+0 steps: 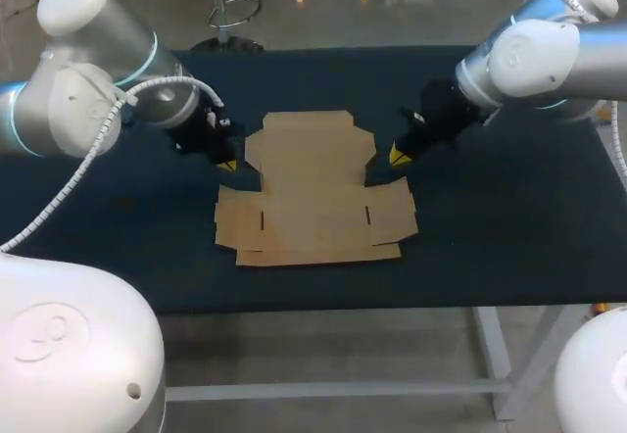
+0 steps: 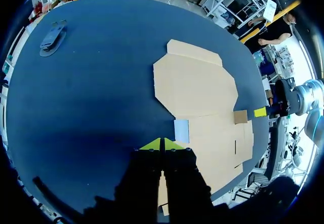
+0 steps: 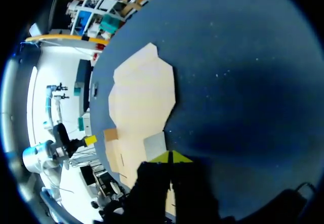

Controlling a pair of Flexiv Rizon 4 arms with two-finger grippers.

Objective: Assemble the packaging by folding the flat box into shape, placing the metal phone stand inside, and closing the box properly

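No readable text, labels, brands, numbers or signs anywhere

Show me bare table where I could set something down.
Free: the near strip between the flat box and the front edge of the table, and the stretch right of the box, nearer than the right gripper. Crowded: both box sides, where that and the left gripper sit.

Box (image 1: 313, 190) lies flat (on table (image 1: 490, 247)) — left gripper (image 1: 227, 165), right gripper (image 1: 397, 154) flanking.
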